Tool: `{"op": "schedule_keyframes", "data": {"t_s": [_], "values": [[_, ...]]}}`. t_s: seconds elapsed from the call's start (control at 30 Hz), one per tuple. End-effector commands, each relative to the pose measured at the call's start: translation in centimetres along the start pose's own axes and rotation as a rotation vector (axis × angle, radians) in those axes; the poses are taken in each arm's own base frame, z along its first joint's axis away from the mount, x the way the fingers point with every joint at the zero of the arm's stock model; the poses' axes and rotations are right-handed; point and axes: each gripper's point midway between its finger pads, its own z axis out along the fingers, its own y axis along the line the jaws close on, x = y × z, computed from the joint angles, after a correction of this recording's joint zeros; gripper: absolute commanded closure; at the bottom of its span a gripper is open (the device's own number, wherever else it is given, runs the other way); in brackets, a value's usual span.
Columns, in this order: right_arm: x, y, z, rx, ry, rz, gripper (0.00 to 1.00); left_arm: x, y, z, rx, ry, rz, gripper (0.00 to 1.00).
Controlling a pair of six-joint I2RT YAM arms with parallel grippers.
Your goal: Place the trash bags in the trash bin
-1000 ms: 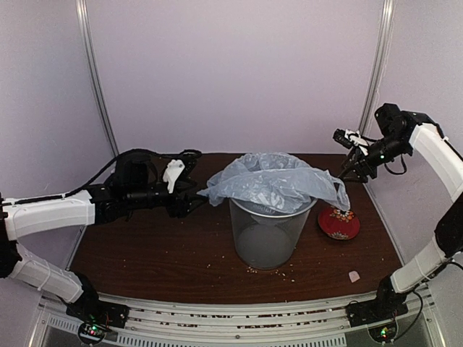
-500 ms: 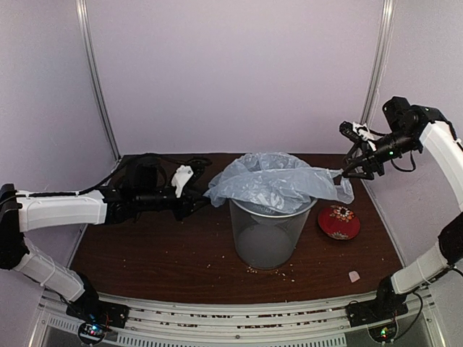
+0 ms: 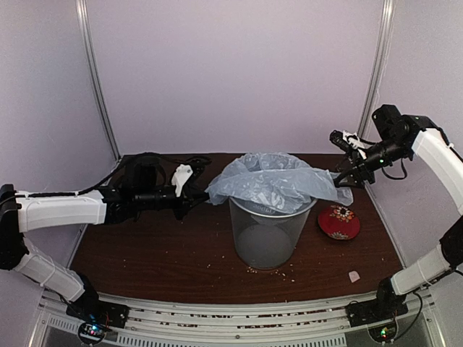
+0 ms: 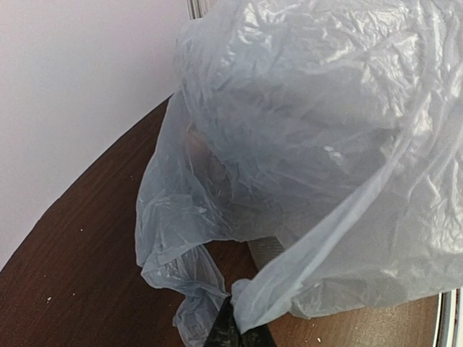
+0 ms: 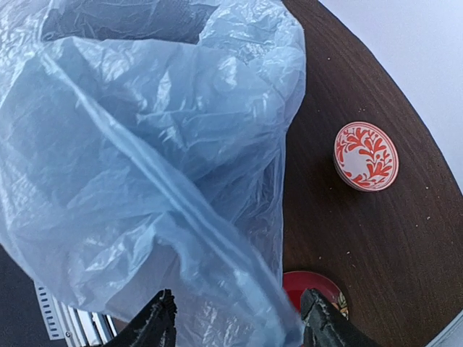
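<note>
Bag (image 3: 275,181) sat draped over rim of bin (image 3: 268,238). Left pincer (image 4: 233,334) clenched on its left corner; right pincer (image 5: 237,318) spread, film between jaws. Risk: right side could slip free; left tug might tip bin.

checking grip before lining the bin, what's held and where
Left gripper pinches the trash bag by its left corner; right gripper is open, jaws astride the bag.

One bag (image 3: 271,181), one bin (image 3: 268,238), one red dish (image 3: 338,222), one patterned bowl (image 5: 365,155).
</note>
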Motion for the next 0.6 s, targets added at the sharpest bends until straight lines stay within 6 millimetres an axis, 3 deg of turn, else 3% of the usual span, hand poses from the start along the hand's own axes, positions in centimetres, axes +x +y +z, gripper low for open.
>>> {"op": "schedule_keyframes", "data": {"t_s": [0.0, 0.07, 0.27, 0.4, 0.57], "values": [[-1.1, -2.6, 1.1, 0.092, -0.026, 0.040, 0.41, -2.2, 0.0, -0.8, 0.000, -0.082, 0.027, 1.00], [-1.2, -2.9, 1.4, 0.096, -0.022, 0.042, 0.46, -2.4, -0.1, -1.0, -0.003, -0.088, 0.027, 1.00], [-3.0, -0.8, -0.2, 0.068, -0.087, -0.020, 0.97, -3.6, -1.7, -1.7, -0.002, -0.102, 0.030, 1.00], [-4.2, 1.4, -2.8, 0.164, -0.187, -0.118, 1.00, -4.5, -3.7, -2.6, -0.009, -0.088, 0.045, 1.00], [-0.8, 5.1, -2.2, 0.168, -0.134, -0.248, 1.00, -3.3, -4.9, -3.0, -0.033, 0.013, 0.080, 1.00]]}}
